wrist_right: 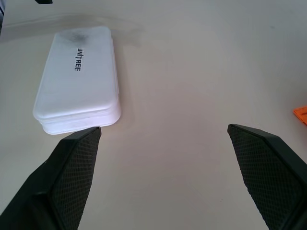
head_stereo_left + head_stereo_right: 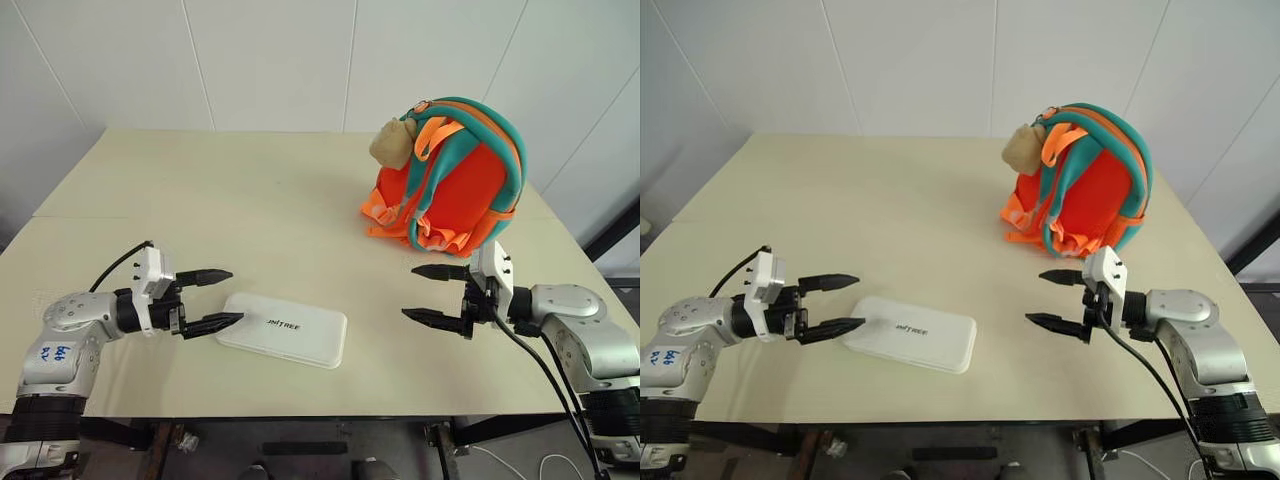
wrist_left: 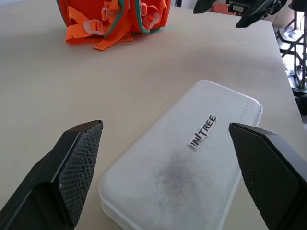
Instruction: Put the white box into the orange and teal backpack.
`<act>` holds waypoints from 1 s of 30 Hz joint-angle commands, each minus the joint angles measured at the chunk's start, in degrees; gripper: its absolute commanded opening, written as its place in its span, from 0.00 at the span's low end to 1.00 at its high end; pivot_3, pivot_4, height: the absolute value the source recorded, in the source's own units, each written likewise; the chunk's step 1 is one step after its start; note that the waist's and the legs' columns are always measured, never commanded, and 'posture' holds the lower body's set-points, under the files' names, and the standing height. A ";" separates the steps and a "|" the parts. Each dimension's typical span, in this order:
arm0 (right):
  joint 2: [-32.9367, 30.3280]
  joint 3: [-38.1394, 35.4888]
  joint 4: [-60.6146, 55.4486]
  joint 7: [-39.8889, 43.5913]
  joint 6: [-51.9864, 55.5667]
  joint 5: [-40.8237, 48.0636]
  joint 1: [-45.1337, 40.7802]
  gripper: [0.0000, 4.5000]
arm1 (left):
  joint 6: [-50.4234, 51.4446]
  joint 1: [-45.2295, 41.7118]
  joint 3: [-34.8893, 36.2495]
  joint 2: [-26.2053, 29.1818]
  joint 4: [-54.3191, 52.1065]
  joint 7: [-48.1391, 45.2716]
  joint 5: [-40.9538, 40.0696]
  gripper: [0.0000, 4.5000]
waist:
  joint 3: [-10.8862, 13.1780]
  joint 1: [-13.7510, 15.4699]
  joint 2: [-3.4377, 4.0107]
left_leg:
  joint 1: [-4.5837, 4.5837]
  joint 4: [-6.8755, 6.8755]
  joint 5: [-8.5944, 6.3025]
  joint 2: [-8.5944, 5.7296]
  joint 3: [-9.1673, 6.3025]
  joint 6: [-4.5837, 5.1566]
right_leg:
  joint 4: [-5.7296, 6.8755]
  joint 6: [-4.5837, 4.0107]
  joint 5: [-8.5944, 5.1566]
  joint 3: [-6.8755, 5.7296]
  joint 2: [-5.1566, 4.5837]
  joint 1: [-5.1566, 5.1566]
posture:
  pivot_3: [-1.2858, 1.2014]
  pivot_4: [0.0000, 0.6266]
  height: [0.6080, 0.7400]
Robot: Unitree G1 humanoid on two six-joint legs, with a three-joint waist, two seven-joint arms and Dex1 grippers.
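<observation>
The flat white plastic box with rounded corners and small dark lettering point(image 2: 283, 328) lies on the pale beige table point(image 2: 250, 210), close to the near edge and a little toward the robot's left. Its long axis runs across the table, from the left arm's side toward the right arm's, skewed slightly so the right end sits nearer the edge.

The left gripper point(image 2: 212, 299) is plainly the nearer one: its two black fingers are spread wide and point along the box's length, the lower tip just at the box's left short end. Whether it touches I cannot tell. From the left wrist the box stretches away lengthwise between the fingers point(image 3: 76, 167), so a grasp from here would likely take it end-on.

The right gripper point(image 2: 432, 294) stands well apart from the box's other end, also spread wide and empty, pointing back toward it across bare tabletop.

The small orange backpack with teal trim and straps point(image 2: 450, 180) stands upright far back on the robot's right side, a beige plush toy point(image 2: 393, 143) hanging near its top. It lies closer to the right arm, so the box probably has to travel across and away.
</observation>
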 commanded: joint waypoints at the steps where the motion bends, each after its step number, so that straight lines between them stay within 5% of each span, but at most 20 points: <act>1: 1.06 -0.48 -2.44 -1.06 0.95 1.48 -1.15 1.00 | 0.68 -1.31 -0.33 1.35 -0.37 -1.41 0.12 1.00 | 0.00 -0.10 0.00 | 0.02 0.00 0.00 0.00 0.00 0.00 | 0.04 0.00 0.00 0.00 0.00 0.00 | 0.52 0.24 1.00; 7: 5.04 1.88 -3.22 -2.98 1.78 1.10 -0.56 1.00 | -4.57 -4.72 0.58 2.12 5.85 -1.73 3.27 1.00 | 0.00 0.00 0.00 | 0.05 0.05 0.06 0.00 -0.02 -0.02 | 0.17 0.00 0.00 0.00 0.02 0.00 | 0.52 0.24 1.00; 11: 7.42 3.69 -4.01 -3.15 1.36 1.18 0.34 0.87 | -8.34 -5.98 1.67 4.09 12.93 -2.31 5.00 0.80 | 0.00 -0.16 0.00 | 0.05 0.03 0.06 0.00 -0.02 -0.02 | 0.17 0.00 0.00 0.00 0.02 -0.02 | 0.52 0.24 1.00; 22: 12.52 10.25 -3.11 -4.57 -2.86 -3.67 6.04 0.02 | -17.79 -5.45 -0.29 3.67 23.63 -3.13 9.97 0.04 | -0.01 0.58 -0.02 | 0.03 0.01 0.06 -0.01 -0.02 -0.02 | 0.17 -0.03 -0.02 -0.02 0.01 -0.01 | 0.52 0.24 1.00; 30: 15.96 12.92 -5.32 -7.83 -2.58 -5.30 8.47 0.00 | -17.70 -5.47 -4.37 -1.18 22.17 -2.37 12.27 0.00 | -0.03 0.53 -0.04 | 0.05 0.07 0.07 0.00 -0.02 -0.04 | 0.30 -0.01 -0.01 -0.02 0.03 -0.02 | 0.52 0.24 1.00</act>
